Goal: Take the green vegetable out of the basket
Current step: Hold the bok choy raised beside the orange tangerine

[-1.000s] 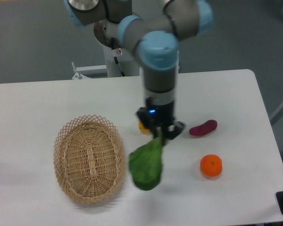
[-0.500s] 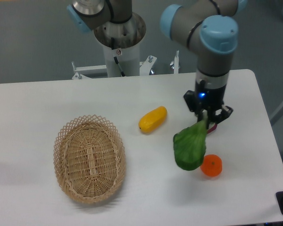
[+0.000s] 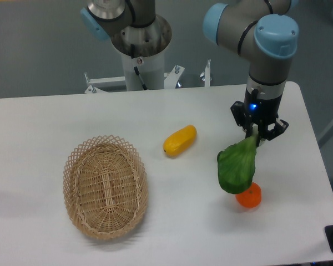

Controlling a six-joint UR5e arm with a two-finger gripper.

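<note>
The green vegetable [image 3: 237, 166] hangs in the air over the right part of the table, leaves down, its stem pinched at the top by my gripper [image 3: 259, 133], which is shut on it. The leaves partly cover an orange fruit below. The wicker basket [image 3: 77, 166] lies far to the left on the table and holds nothing that I can see.
A yellow oblong fruit [image 3: 180, 140] lies mid-table between basket and gripper. An orange fruit [image 3: 250, 197] sits under the hanging leaves. The arm's base column [image 3: 140, 50] stands behind the table's far edge. The right table edge is close to the gripper.
The gripper has carried the green vegetable rightward, from beside the basket to above the orange fruit. The purple vegetable seen earlier is now hidden behind the leaves.
</note>
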